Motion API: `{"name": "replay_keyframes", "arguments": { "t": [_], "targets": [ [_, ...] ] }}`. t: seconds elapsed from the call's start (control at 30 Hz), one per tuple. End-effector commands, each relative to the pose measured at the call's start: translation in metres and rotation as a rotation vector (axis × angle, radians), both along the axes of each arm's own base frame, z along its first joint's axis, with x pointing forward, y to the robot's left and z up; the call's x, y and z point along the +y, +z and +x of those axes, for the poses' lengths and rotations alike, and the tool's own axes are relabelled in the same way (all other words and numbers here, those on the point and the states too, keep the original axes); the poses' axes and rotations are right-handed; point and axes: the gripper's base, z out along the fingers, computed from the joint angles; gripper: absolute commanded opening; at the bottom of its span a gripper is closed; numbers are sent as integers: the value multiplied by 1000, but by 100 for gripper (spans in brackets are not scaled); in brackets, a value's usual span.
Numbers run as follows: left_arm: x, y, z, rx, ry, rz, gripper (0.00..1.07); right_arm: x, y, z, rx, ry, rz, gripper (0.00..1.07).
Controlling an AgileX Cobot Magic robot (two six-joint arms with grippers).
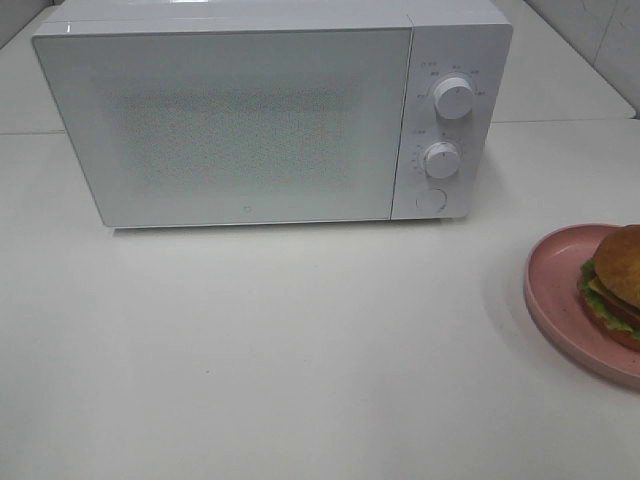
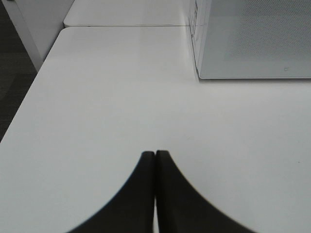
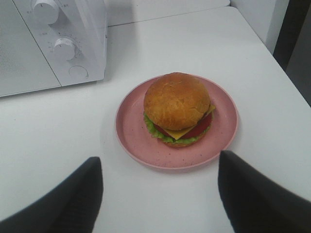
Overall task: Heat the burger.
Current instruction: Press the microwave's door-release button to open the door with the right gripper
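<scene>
white table [image 1: 300,350] first: broad and smooth, probably slick under a sliding plate. microwave [image 1: 230,120] at the back, door shut, so no way in yet. pink plate [image 3: 141,141] near the table's right edge, burger [image 3: 177,102] sitting on it. it looks soft, stacked and light, easy to squash or shear; i'd take the stiff plate rim instead. right gripper [image 3: 160,159] spread wide, empty, just short of the plate. left gripper [image 2: 155,154] pressed together above the tabletop.

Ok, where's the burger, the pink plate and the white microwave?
Round golden-brown burger [image 3: 177,104]: right wrist view, on its top bun.
Round pink plate [image 3: 133,135]: right wrist view, on bare surface beside the burger.
White boxy microwave [image 1: 240,120]: exterior high view, on its closed door.
</scene>
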Motion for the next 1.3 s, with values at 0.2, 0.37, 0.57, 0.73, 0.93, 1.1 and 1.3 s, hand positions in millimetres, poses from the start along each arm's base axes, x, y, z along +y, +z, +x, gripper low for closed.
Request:
{"name": "replay_keyframes", "arguments": {
  "t": [0.2,0.37,0.57,0.73,0.93,1.1,1.3],
  "targets": [
    [0,0,-3,-32,1,-5,0,0,1,-4,-40,0,-8,64],
    [0,0,-3,-32,1,-5,0,0,1,-4,-40,0,-8,64],
    [0,0,-3,-32,1,-5,0,0,1,-4,-40,0,-8,64],
    [0,0,-3,-32,1,-5,0,0,1,-4,-40,0,-8,64],
    [0,0,-3,-32,1,-5,0,0,1,-4,-40,0,-8,64],
    [0,0,-3,-32,1,-5,0,0,1,-4,-40,0,-8,64],
    [0,0,-3,-32,1,-5,0,0,1,-4,-40,0,-8,64]
  ]
}}
